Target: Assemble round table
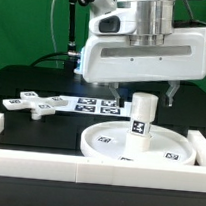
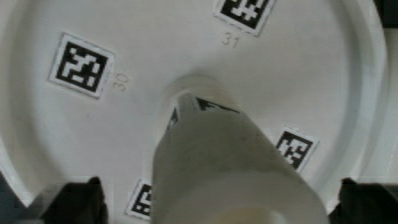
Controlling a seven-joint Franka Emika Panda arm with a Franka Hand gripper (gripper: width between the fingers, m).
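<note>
Fingers (image 1: 172, 93) wide apart over upright post (image 1: 141, 116); disc (image 1: 100, 143) rim beside rail (image 1: 46, 170).

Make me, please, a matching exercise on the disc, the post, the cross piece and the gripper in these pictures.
Things:
1 round disc
2 post
3 cross-shaped piece
4 gripper

States:
A open
B standing upright on the disc
C lying flat under the post
D lying apart, at the exterior view's left

Pairs: 1-C, 2-B, 3-D, 4-A
</note>
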